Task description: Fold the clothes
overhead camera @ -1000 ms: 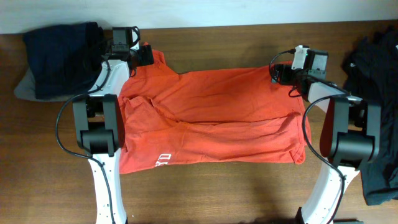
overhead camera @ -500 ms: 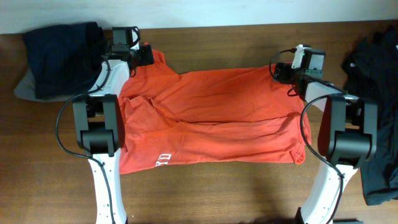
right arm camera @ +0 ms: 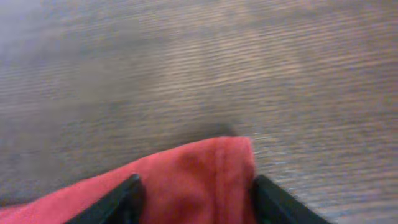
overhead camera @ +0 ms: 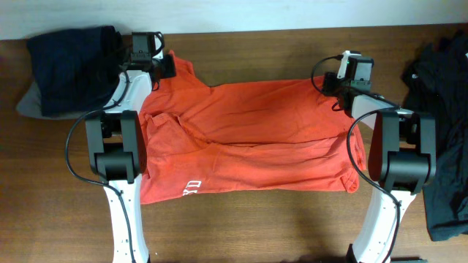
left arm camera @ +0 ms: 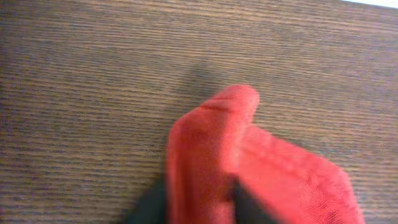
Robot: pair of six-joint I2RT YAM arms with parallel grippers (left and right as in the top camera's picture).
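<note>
Brown wooden table (overhead camera: 256, 226); orange-red T-shirt (overhead camera: 248, 139) lies spread flat across the middle, white lettering (overhead camera: 190, 188) near its lower left hem; my left pincer (left arm camera: 199, 202), at the shirt's far left corner, is closing on a raised fold of it; my right pincer (right arm camera: 193, 196), at the far right corner, straddles the hem, jaws apart, cloth flat between; navy pile (overhead camera: 73, 62) far left; black garment (overhead camera: 439, 131) at right edge.

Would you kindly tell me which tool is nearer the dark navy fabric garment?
Left. The left tool sits close beside the dark navy fabric garment; the right tool is across the orange-red T-shirt.
</note>
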